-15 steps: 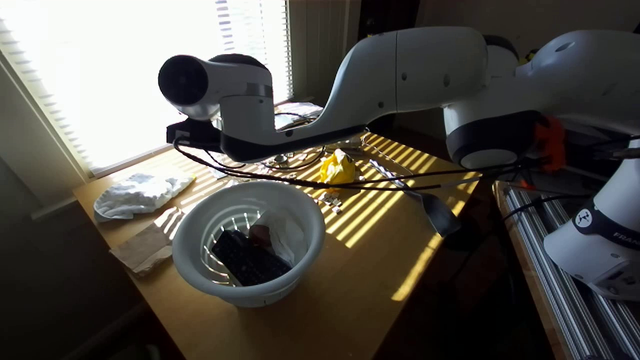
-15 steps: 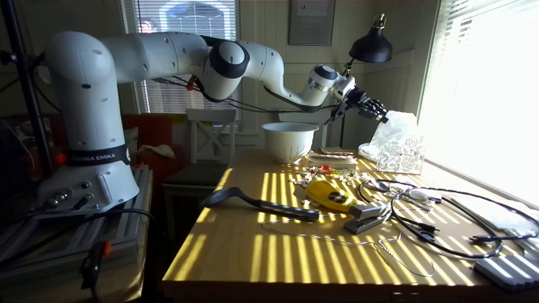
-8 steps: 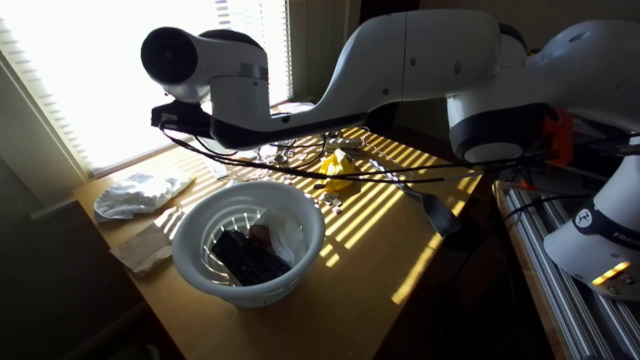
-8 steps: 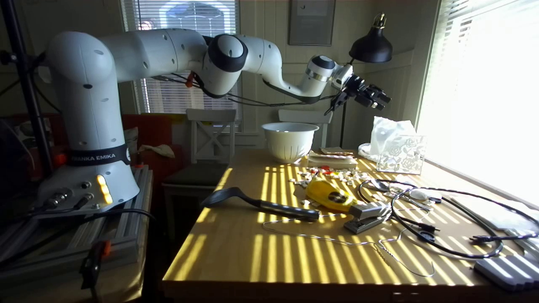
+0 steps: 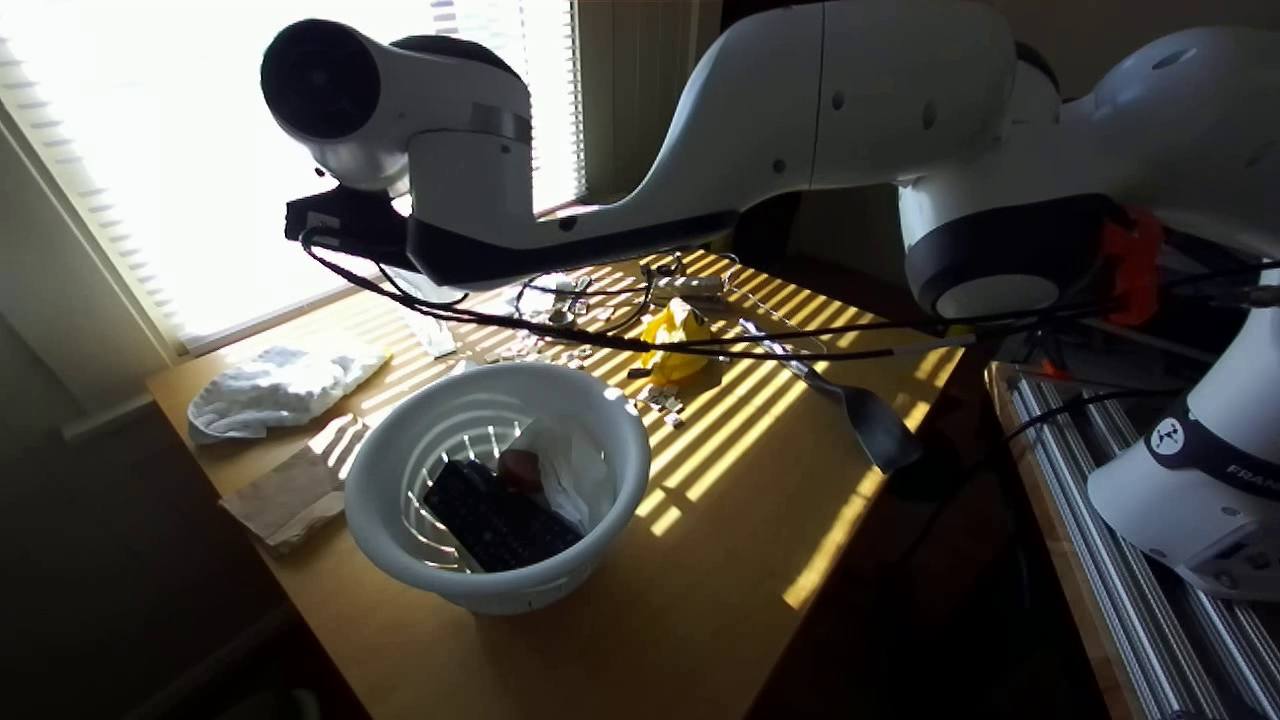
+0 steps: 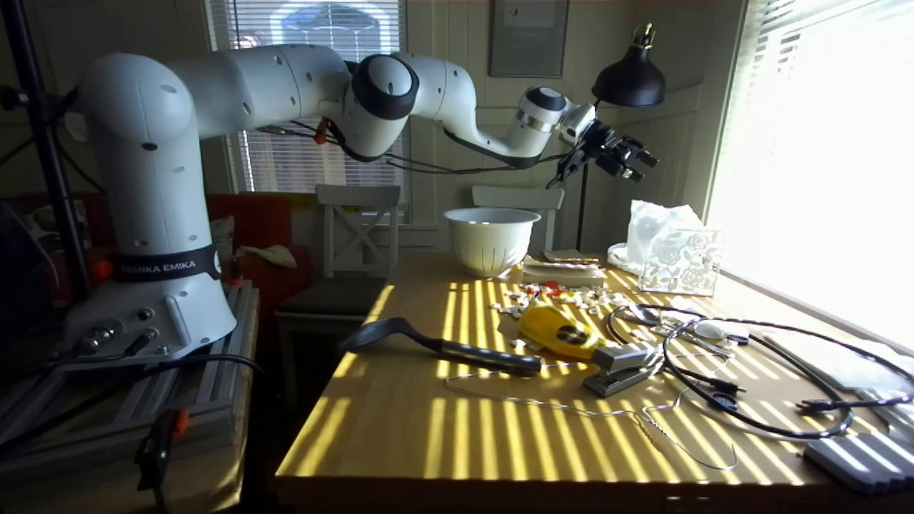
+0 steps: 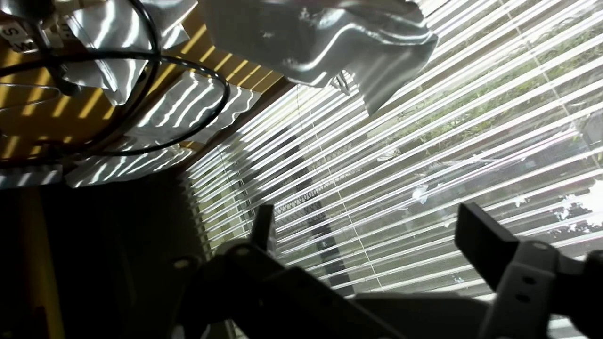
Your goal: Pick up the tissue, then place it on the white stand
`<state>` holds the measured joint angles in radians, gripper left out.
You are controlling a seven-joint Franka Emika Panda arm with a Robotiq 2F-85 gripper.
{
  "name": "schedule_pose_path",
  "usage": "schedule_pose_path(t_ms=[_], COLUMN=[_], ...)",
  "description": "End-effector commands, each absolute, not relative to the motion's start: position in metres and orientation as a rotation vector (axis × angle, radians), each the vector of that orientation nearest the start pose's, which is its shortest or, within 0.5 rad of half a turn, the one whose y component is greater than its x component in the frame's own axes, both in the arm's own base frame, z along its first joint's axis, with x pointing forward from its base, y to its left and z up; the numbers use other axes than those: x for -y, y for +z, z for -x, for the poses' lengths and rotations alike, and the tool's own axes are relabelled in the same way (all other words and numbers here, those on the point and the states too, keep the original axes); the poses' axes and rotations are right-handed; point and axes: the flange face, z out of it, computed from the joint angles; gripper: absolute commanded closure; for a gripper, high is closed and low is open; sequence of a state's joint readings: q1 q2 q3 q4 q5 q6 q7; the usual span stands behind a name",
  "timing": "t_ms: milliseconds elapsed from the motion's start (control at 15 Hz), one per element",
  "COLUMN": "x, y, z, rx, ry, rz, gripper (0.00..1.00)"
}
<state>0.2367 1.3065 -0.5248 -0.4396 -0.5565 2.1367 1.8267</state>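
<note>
Tissue (image 6: 655, 225) rises at the white stand (image 6: 682, 264) in an exterior view, whether inside or just behind it unclear, with the gripper (image 6: 643, 166) well apart at the stand's 11 o'clock; pick and placement look done. At 12 o'clock over the bowl (image 5: 365, 500) in an exterior view, the arm's wrist (image 5: 465, 190) blocks sight of the gripper. Wide-spread fingers (image 7: 483, 240) hold nothing in the wrist view, tissue at 12 o'clock, apparently leaving only retreat.

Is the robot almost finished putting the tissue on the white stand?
Almost, it seems. Done: the tissue pokes up above the white stand, though I can't tell exactly how it sits. In hand: nothing; the end effector is open, higher up and apart from it. Left: probably just backing away.
</note>
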Motion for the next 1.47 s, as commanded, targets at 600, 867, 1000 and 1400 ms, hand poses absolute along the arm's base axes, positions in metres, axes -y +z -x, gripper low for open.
schedule_pose_path(t_ms=[600,867,1000,1400], x=[-0.039,-0.032,-0.035,-0.033], y=[0.328,0.307,0.301,0.288], z=[-0.856,-0.856,-0.856,-0.853], rx=[-1.509,-1.722,-1.826,-2.091], ry=[-1.542,-1.497,-1.519,-1.48], rz=[1.907,1.704,1.588,1.255], gripper=[0.97,1.0,1.0,1.0])
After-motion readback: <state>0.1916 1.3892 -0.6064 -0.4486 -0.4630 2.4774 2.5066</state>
